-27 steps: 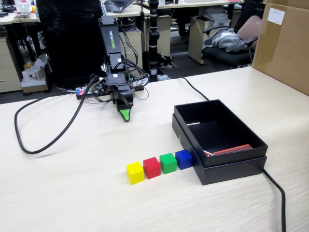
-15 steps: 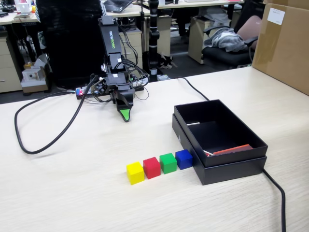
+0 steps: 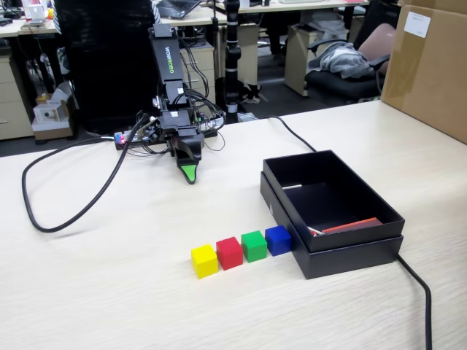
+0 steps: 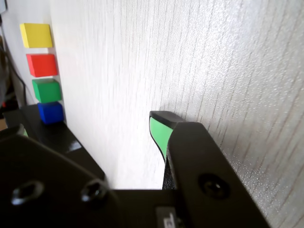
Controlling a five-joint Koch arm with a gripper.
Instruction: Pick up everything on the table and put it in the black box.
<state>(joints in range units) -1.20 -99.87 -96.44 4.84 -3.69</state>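
On the pale wood-grain worktop (image 3: 109, 292) four glossy cubes are lined up in a row: the yellow cube (image 3: 204, 260), the red cube (image 3: 229, 252), the green cube (image 3: 254, 246) and the blue cube (image 3: 278, 239), each touching or just beside its neighbour, the blue one set against the wall of the black box (image 3: 343, 255). The box is shallow, matte, with a stepped double rim; a reddish flat strip and a small pale item are seen inside it, too small to be identified. A thick black cable (image 3: 66, 211) is looped across the worktop on the left of the fixed view, and a second cable (image 3: 416, 284) is run out from behind the box toward the near edge. The hand (image 3: 190, 175) is pointed down at the worktop, well apart from the cubes, with nothing seen in it. Two green-faced tips are shown apart in the wrist view, so it is open. A brown carton (image 3: 430, 65) is cut off at the right edge.
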